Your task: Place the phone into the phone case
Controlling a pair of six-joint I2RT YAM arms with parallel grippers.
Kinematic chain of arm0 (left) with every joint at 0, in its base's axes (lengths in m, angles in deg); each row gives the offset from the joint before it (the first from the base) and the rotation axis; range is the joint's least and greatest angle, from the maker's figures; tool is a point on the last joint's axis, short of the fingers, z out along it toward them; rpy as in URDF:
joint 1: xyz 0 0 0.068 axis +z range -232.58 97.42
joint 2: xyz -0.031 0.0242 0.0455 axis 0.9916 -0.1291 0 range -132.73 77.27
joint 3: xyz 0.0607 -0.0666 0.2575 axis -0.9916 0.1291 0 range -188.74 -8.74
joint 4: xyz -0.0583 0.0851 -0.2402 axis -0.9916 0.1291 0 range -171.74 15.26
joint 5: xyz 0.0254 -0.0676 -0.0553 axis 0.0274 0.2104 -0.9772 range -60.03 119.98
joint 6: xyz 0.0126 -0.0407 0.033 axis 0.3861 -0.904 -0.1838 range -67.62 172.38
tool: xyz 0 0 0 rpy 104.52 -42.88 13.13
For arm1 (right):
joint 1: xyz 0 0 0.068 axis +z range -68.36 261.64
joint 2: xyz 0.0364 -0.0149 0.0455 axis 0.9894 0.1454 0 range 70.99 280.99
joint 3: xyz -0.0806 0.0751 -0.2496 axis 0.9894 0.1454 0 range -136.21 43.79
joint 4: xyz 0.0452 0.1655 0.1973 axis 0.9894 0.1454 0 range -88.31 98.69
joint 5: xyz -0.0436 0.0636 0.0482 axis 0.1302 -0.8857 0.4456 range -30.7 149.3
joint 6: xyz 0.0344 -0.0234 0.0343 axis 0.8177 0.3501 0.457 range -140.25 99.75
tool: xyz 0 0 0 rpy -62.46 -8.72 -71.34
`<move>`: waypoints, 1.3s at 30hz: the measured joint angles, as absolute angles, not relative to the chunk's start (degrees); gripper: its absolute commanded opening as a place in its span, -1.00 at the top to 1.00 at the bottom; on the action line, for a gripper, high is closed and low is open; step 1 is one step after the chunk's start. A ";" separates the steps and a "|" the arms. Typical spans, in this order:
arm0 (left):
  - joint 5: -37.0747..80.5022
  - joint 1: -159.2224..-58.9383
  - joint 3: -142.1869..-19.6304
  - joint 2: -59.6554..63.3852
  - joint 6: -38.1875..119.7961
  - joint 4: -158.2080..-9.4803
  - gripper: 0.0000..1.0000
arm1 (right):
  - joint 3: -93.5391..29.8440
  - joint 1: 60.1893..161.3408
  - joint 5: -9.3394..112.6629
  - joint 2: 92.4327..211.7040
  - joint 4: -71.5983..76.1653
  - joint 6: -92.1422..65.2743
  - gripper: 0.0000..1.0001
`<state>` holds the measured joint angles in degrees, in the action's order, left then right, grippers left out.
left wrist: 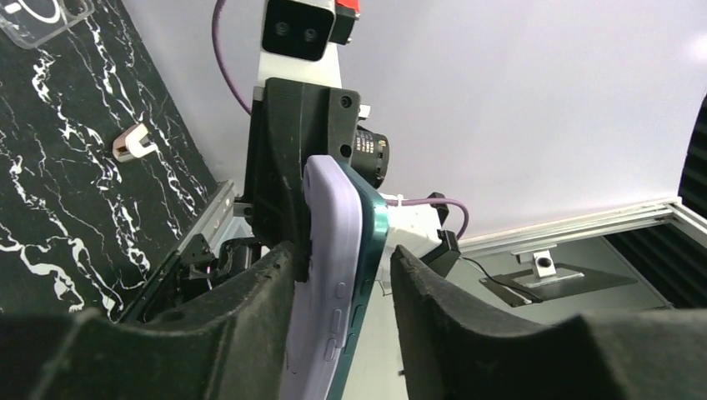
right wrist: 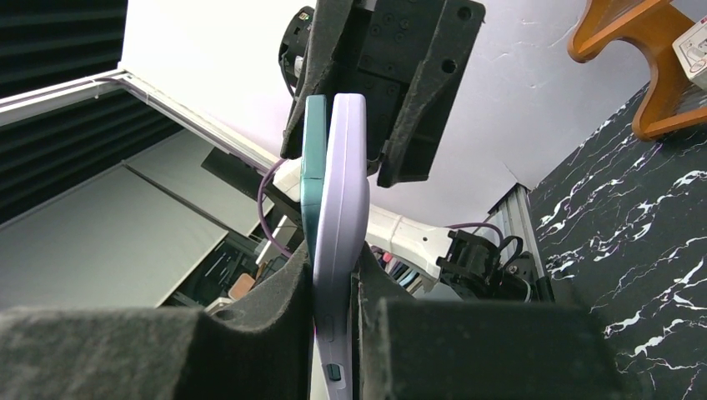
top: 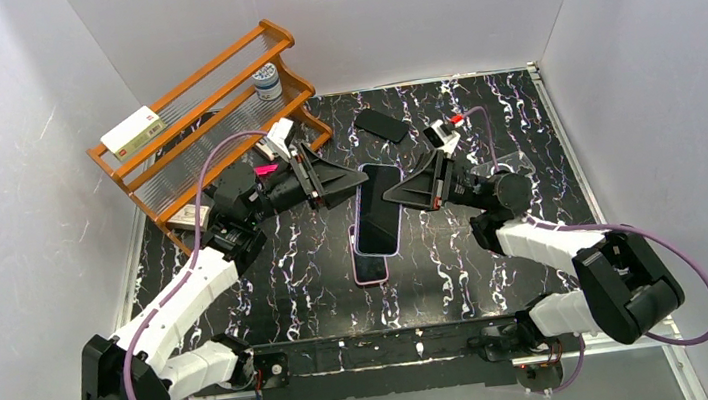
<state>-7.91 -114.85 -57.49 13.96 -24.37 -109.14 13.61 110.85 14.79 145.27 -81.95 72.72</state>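
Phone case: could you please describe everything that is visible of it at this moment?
The phone case is pale lilac and smooth, likely soft plastic, with rounded corners and raised side buttons. It is seen edge-on in both wrist views, with the teal phone lying against its inner face, not fully seated. The right gripper is shut on it. The left gripper is open around it: one finger touches its back, the other stands clear of the phone.

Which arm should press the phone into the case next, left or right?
Left, probably: right fingers clamp the phone case and phone; left fingers stand slack around them, free to squeeze.
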 measured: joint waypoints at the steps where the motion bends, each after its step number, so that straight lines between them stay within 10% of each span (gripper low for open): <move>1: -8.20 -114.85 -57.49 13.96 -24.59 -109.60 0.28 | 13.61 110.85 14.77 145.27 -81.88 72.61 0.53; 10: -9.01 -114.77 -56.33 13.77 -23.03 -109.49 1.00 | 13.63 110.85 15.88 145.27 -80.68 72.70 -0.13; 18: -5.97 -115.09 -61.43 13.83 -11.34 -95.19 1.00 | 13.61 110.92 15.95 145.22 -71.59 70.53 0.60; 20: -5.51 -115.11 -61.75 13.83 -10.12 -93.44 0.87 | 13.53 110.92 15.95 144.85 -70.78 69.90 0.70; 25: -4.94 -115.11 -61.78 13.94 -8.72 -91.78 -0.18 | 13.50 110.94 15.84 144.35 -68.22 68.20 0.72; 35: -6.56 -115.01 -56.55 16.32 -11.34 -94.63 -0.30 | 13.46 109.39 19.88 144.33 -68.99 69.33 0.71; 39: -8.70 -115.01 -53.10 15.97 -12.80 -97.42 -0.04 | 12.74 109.34 19.91 144.33 -68.35 68.79 0.67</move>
